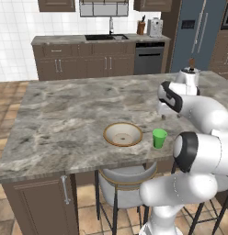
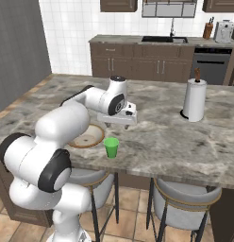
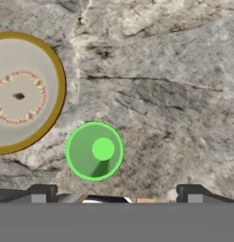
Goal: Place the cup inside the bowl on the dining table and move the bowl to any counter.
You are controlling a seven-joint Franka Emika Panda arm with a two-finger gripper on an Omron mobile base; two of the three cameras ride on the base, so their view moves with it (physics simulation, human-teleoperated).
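The green cup (image 1: 159, 138) (image 2: 111, 147) stands upright near the front edge of the dining table (image 1: 65, 110) (image 2: 185, 137). Just to its left lies the brown-rimmed bowl (image 1: 122, 134) (image 2: 88, 137), empty and partly hidden by my arm in the right base view. My gripper (image 1: 162, 115) (image 2: 120, 126) hangs open above the table, pointing down, a little beyond the cup and well above it. From the hand, the cup (image 3: 94, 151) sits just above the gripper (image 3: 118, 193), slightly left of the middle, with the bowl (image 3: 20, 92) at the left edge.
A tall white paper towel roll (image 1: 189, 78) (image 2: 194, 100) stands farther back on the table's right side. Grey stools (image 1: 125, 179) (image 2: 185, 198) are tucked under the near edge. The wall counter (image 1: 56, 39) (image 2: 119, 38) with a sink runs along the tiled back wall.
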